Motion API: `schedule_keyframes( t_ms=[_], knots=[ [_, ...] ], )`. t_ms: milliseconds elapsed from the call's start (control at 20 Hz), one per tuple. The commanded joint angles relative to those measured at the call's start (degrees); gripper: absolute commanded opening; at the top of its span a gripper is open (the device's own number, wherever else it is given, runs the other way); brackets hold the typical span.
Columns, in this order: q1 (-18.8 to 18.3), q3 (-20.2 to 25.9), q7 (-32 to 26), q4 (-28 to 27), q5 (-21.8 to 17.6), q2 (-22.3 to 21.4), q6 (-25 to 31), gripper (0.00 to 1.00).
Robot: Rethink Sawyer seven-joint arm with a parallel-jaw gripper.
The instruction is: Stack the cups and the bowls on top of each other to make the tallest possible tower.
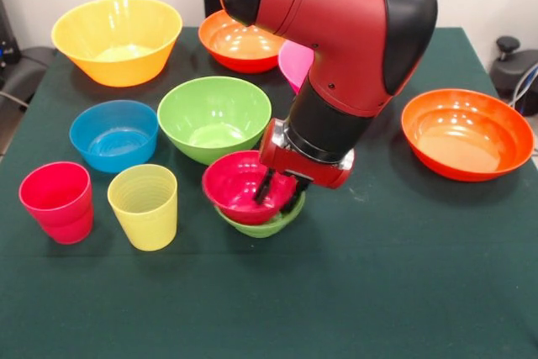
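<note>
You see a red bowl (238,184) nested in a light-green one (267,226). The ribbed cups are red (57,201) and yellow (145,205) on dark green cloth (378,292).

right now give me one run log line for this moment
claw: inside red bowl, grip unclear | tower: red bowl nested in small green bowl | red cup, yellow cup: unstacked on table

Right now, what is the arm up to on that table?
The gripper is down inside the red bowl, which sits nested in a small light-green bowl: a two-bowl tower so far. Its fingers look slightly apart at the red bowl's rim. The larger green bowl, blue bowl, yellow-orange bowl, two orange bowls and the red cup and yellow cup stand loose on the table.
</note>
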Motion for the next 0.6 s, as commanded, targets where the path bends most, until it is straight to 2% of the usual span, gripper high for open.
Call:
schedule_keyframes(
  t_ms=[50, 400, 600],
  knots=[
    [0.83, 4.45, 7.74, -0.92, -0.25, 3.12, 2.95, 1.0],
    [0.67, 4.83, 6.9, -1.67, 0.24, 2.44, 4.92, 1.0],
    [0.56, 5.26, 6.68, -1.11, 0.29, 2.05, 4.27, 1.0]
  ],
)
